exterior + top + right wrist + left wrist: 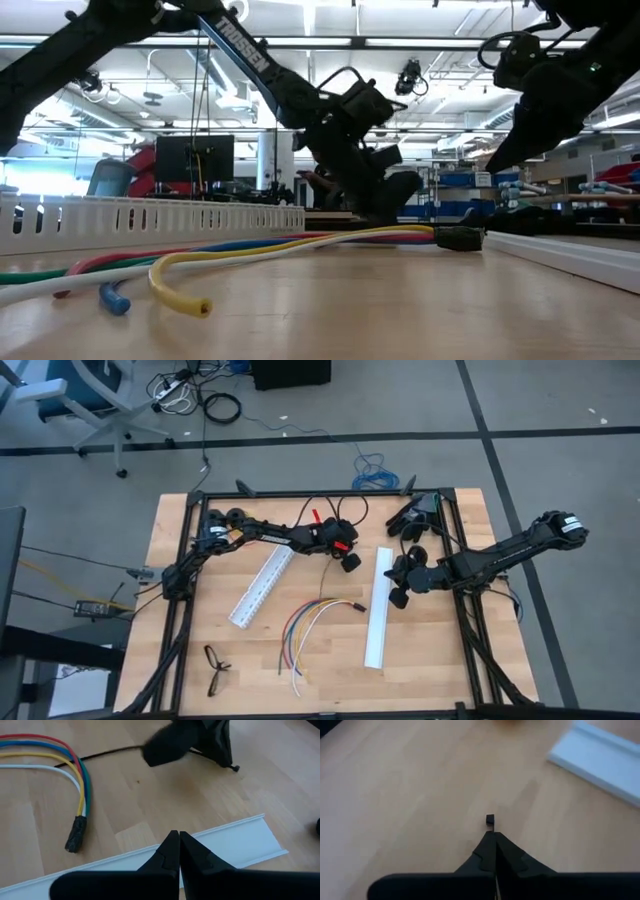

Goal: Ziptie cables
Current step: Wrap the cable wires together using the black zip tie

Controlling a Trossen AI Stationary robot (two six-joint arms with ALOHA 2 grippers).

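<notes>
At counter centre: left tool [495,836] clenched on ziptie [107,753] end, beside cables [305,622]; right tool [179,839] clenched, empty, above white rail [378,605].

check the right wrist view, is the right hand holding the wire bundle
No, the right hand is shut on nothing above a white rail, apart from the wire bundle.

Overhead cam looks down at a slant on the whole bench [180,660]. Low one sits at bench-top height, close to the cables [300,245]. Both wrist cams point down close; right one shares those cables.
</notes>
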